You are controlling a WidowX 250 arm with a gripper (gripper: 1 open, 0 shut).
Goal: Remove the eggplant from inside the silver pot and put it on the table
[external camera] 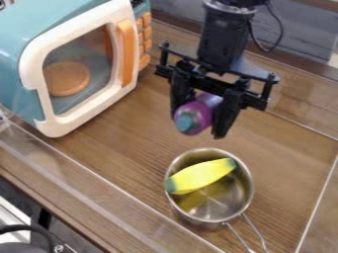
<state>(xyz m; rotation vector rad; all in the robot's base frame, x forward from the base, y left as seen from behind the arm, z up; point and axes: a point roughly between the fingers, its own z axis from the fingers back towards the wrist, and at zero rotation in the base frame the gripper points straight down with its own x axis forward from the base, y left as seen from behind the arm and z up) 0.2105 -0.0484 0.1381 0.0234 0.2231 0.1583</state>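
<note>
My gripper (201, 112) hangs above the table (132, 138), shut on the purple eggplant (197, 116), whose rounded end pokes out between the black fingers. Below and slightly right of it, the silver pot (211, 203) sits near the front edge, its thin wire handle pointing toward the front right. A yellow banana-like toy (200, 177) lies inside the pot. The eggplant is well clear of the pot's rim, held in the air.
A teal-and-cream toy microwave (66, 64) stands at the back left with its orange-handled door and a round brown item inside. A clear plastic rim (79, 193) runs along the table's front and sides. Bare wood shows between the microwave and the pot.
</note>
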